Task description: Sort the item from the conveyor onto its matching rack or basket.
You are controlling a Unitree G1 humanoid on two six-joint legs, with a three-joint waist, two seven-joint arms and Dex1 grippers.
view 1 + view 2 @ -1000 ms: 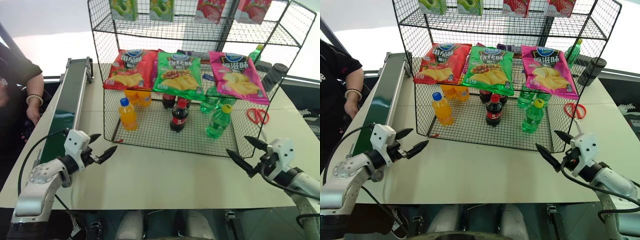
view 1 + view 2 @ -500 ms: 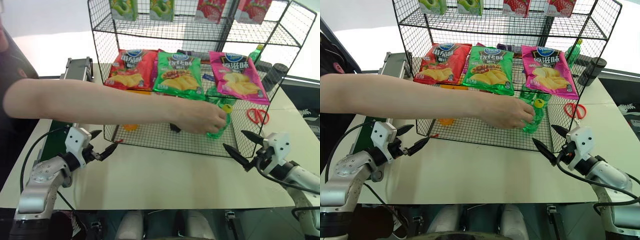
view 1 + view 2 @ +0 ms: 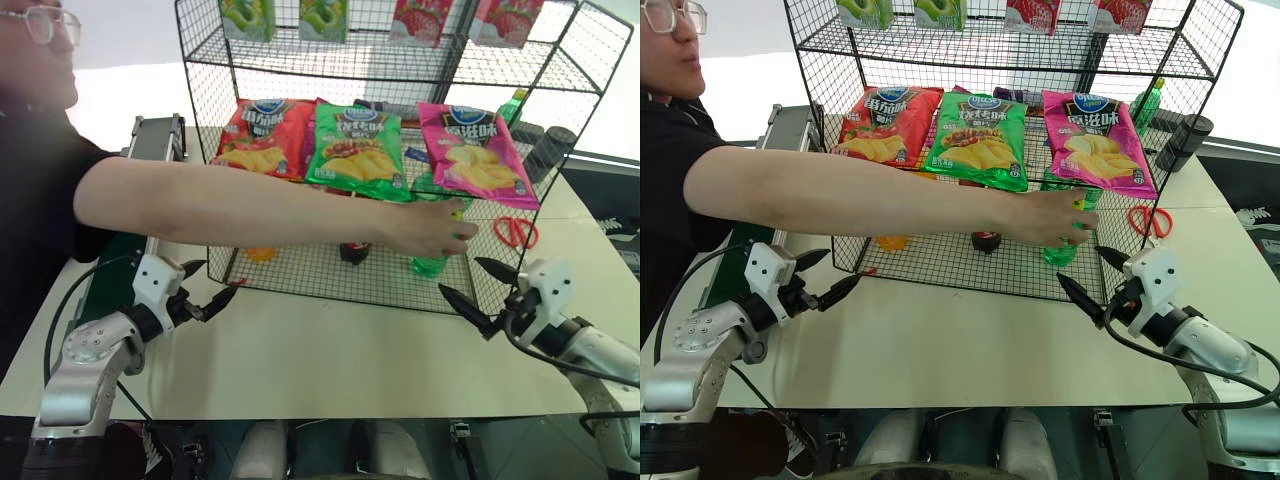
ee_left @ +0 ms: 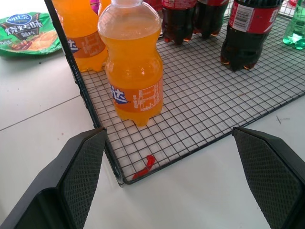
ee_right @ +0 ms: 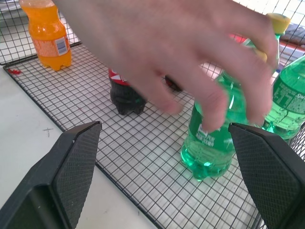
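small clear-green plastic soda bottle [image 5: 212,138] upright on bottom tier of black wire-mesh rack [image 3: 300,270], a person's hand [image 3: 435,228] at it. just ahead of wide-open empty right claw [image 3: 478,290]; wide-open empty left claw [image 3: 205,290] well apart.

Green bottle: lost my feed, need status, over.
Left end effector and right end effector open, empty. Green bottle on rack floor, a person's hand at it. Arm blocks rack front.

A: What blocks the rack [image 3: 215,170]?
B: A person's arm [image 3: 250,205] stretches across mid-frame, its hand [image 3: 432,228] covering the green bottle [image 5: 209,143].
A: Any free space?
B: Bare table [image 3: 330,340] along the lower centre.
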